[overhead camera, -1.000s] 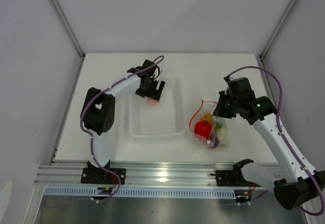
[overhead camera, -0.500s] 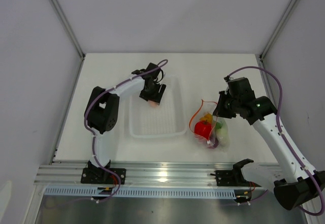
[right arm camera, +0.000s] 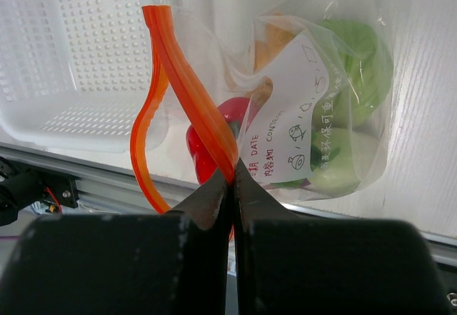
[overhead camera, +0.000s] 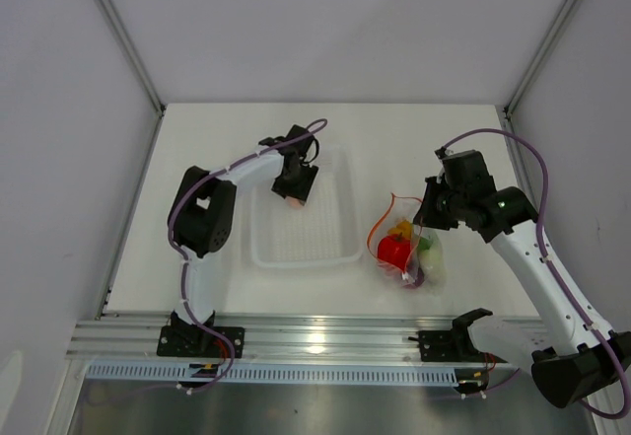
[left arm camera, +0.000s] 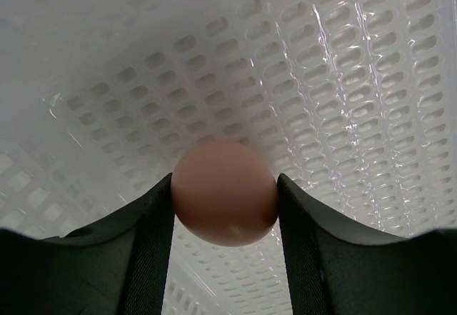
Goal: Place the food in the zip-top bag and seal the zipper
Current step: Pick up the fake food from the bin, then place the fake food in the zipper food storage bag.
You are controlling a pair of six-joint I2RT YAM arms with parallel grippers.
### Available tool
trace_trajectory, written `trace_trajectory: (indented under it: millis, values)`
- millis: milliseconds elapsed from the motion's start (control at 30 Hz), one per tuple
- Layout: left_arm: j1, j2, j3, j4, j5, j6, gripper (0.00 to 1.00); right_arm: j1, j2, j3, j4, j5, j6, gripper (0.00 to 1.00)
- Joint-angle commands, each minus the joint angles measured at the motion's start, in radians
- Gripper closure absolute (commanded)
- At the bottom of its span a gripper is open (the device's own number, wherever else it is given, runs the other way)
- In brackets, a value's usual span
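Walls of the tray [overhead camera: 306,259] hem the left gripper [overhead camera: 298,190] on every side, way out upward only; pink round piece [left arm camera: 225,192] fills the gap between its fingers [left arm camera: 153,236]; narrow strip of table [overhead camera: 394,144] between tray and zip-top bag [overhead camera: 426,257]; zipper [right arm camera: 182,79] loop gapes toward the tray, right gripper [right arm camera: 232,176] pinching one end; far side of table open.

overhead camera, fixed above and behind the arm bases [overhead camera: 197,339], looks down on the whole counter [overhead camera: 414,139]. left wrist camera stares close at the perforated tray [left arm camera: 321,79] floor. right wrist camera, close in, faces the zip-top bag [right arm camera: 300,108], tray corner behind. both tray and bag also appear from overhead.
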Motion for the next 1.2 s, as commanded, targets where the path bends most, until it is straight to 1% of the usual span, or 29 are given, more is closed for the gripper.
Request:
trace_trajectory:
  millis: [0,67,100,167,200,267,300,333,367,467,600,667,700,733,867,933,967,1000,1067,1100,1167]
  values:
    - [-0.012,-0.003,0.022,0.009,-0.046,-0.014,0.46,-0.005,-0.019,0.006,0.006,0.001,0.009,1.00]
    - [-0.015,-0.021,-0.007,0.024,-0.057,-0.023,0.48,-0.003,-0.019,0.008,0.006,0.000,0.009,1.00]
    - [-0.017,-0.042,-0.014,0.038,-0.060,-0.025,0.55,-0.003,-0.017,0.008,0.005,0.001,0.008,1.00]
    - [-0.019,-0.067,-0.032,0.047,-0.066,-0.034,0.63,-0.005,-0.019,0.005,0.000,0.006,0.009,1.00]
    - [-0.019,-0.081,-0.035,0.053,-0.066,-0.036,0.72,-0.005,-0.020,0.006,0.000,0.007,0.009,1.00]
    - [-0.023,-0.125,-0.040,0.052,-0.066,-0.040,0.79,-0.003,-0.023,0.001,0.004,0.007,0.012,1.00]
    - [-0.026,-0.142,-0.043,0.049,-0.065,-0.039,0.85,-0.005,-0.026,0.001,0.003,0.006,0.012,1.00]
    - [-0.029,-0.179,-0.041,0.049,-0.060,-0.039,0.88,-0.005,-0.028,0.001,0.003,0.006,0.015,1.00]
    - [-0.034,-0.197,-0.043,0.047,-0.048,-0.040,0.93,-0.005,-0.029,0.000,0.008,0.004,0.018,1.00]
    - [-0.051,-0.271,-0.037,0.021,-0.017,-0.048,0.99,-0.004,-0.039,0.000,0.014,-0.002,0.023,1.00]
    - [-0.097,-0.364,-0.037,-0.006,0.027,-0.054,0.99,-0.004,-0.017,0.024,0.006,-0.005,0.026,1.00]
    - [-0.129,-0.421,-0.034,-0.006,0.087,-0.066,0.99,-0.005,-0.008,0.024,0.008,-0.005,0.030,1.00]
    - [-0.143,-0.440,-0.038,0.001,0.108,-0.071,0.99,-0.004,-0.008,0.018,0.009,-0.006,0.040,1.00]
    - [-0.155,-0.460,-0.040,0.009,0.159,-0.079,1.00,-0.003,-0.011,0.014,0.012,-0.014,0.041,1.00]
    - [-0.259,-0.546,-0.052,0.073,0.240,-0.109,1.00,-0.002,-0.035,-0.028,0.053,-0.026,0.066,1.00]
    - [-0.294,-0.590,-0.058,0.135,0.279,-0.122,1.00,-0.003,-0.045,-0.040,0.060,-0.034,0.080,1.00]
    - [-0.325,-0.610,-0.083,0.167,0.321,-0.135,0.99,-0.003,-0.054,-0.048,0.060,-0.035,0.086,1.00]
    - [-0.342,-0.643,-0.096,0.246,0.343,-0.145,0.99,-0.002,-0.059,-0.051,0.060,-0.037,0.089,1.00]
    - [-0.382,-0.673,-0.162,0.335,0.418,-0.175,0.99,-0.002,-0.078,-0.057,0.055,-0.039,0.099,1.00]
    - [-0.396,-0.684,-0.196,0.425,0.432,-0.189,0.99,0.000,-0.085,-0.058,0.055,-0.042,0.103,1.00]
    - [-0.428,-0.694,-0.222,0.496,0.452,-0.236,0.99,0.000,-0.092,-0.060,0.051,-0.048,0.112,1.00]
